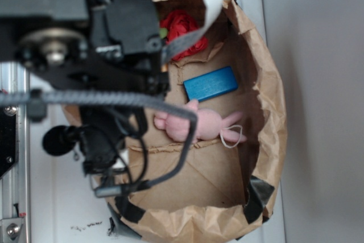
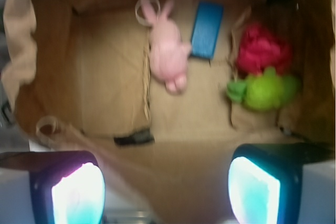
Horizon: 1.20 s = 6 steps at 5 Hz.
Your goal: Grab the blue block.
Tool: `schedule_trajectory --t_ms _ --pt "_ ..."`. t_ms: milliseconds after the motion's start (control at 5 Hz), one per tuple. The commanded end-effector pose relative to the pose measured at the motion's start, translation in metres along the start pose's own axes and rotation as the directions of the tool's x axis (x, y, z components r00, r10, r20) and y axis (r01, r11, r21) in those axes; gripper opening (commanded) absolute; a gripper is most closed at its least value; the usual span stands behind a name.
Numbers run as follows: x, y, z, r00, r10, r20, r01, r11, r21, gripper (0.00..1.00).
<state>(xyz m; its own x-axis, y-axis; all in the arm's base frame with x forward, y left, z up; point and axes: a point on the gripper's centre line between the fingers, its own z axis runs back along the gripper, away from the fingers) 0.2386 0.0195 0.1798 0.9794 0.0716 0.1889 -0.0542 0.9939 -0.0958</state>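
Note:
The blue block (image 1: 211,83) lies flat on the floor of an open brown paper bag (image 1: 270,101), just above a pink plush bunny (image 1: 199,123). In the wrist view the blue block (image 2: 207,29) sits near the bag's far wall, to the right of the pink bunny (image 2: 167,56). My gripper (image 2: 167,192) is open, its two glowing pads wide apart at the bottom of that view, nothing between them. It hovers over the bag's near rim, well short of the block. In the exterior view the arm hides the gripper.
A red crumpled toy (image 2: 262,51) and a green plush (image 2: 265,90) lie right of the block in the wrist view, inside the bag. The bag's paper walls (image 2: 21,51) rise on all sides. The arm's black body and cables (image 1: 108,101) cover the bag's left part. A white table (image 1: 62,197) lies underneath.

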Motion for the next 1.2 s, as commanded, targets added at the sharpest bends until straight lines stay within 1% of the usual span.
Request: schedule_trajectory --t_ms 0,200,1000 --pt "0.046 0.004 -0.021 0.993 0.007 0.114 -0.001 0.998 -0.058 1.0" --pt "0.058 0.003 -0.03 0.995 0.056 0.083 -0.052 0.997 -0.049 1.0" --pt "0.058 0.003 -0.03 0.995 0.056 0.083 -0.052 0.997 -0.049 1.0"
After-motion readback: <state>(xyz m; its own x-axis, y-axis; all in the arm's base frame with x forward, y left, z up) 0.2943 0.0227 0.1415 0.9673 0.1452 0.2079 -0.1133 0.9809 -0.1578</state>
